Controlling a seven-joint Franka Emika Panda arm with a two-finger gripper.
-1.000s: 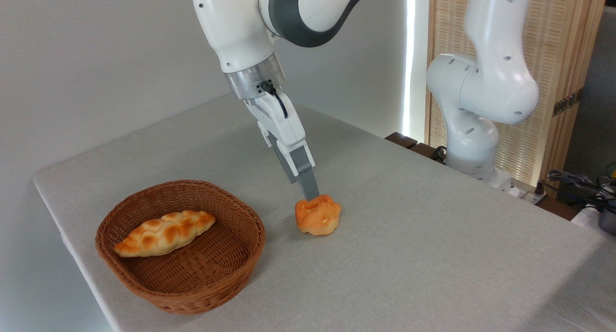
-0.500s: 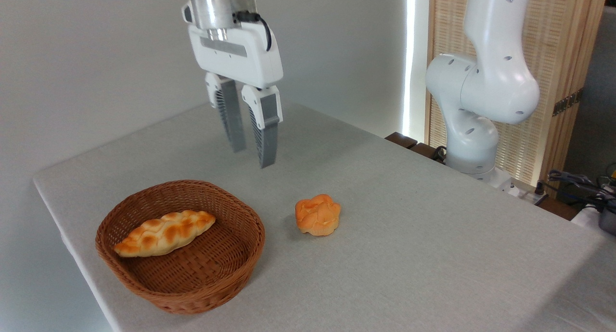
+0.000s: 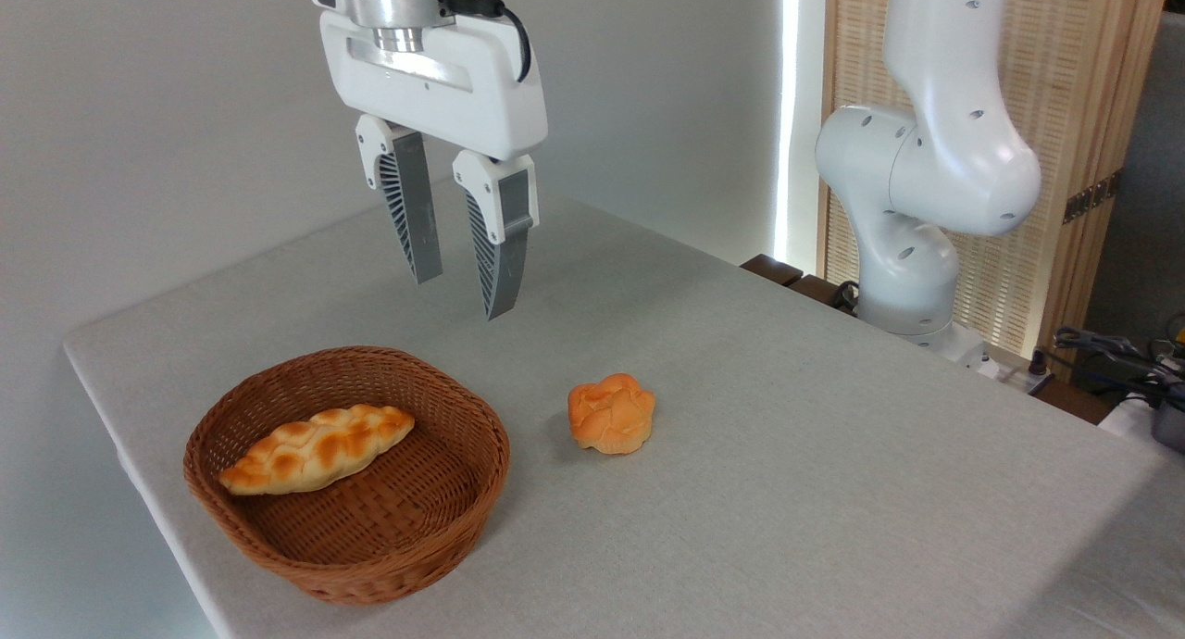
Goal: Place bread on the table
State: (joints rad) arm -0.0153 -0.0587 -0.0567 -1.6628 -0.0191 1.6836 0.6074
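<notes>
Sitting at the left, a brown basket [image 3: 347,477] held a long pale braided loaf [image 3: 318,448]. Above it, and a bit to the right, the gripper [image 3: 460,294] hung in the air with its two fingers apart and nothing between them. Right of the basket, the bread [image 3: 611,413] lay on the table [image 3: 833,454], apart from the gripper.

Arm [image 3: 926,157] cut by top edge; table [image 3: 833,491] cropped bottom, right
</notes>
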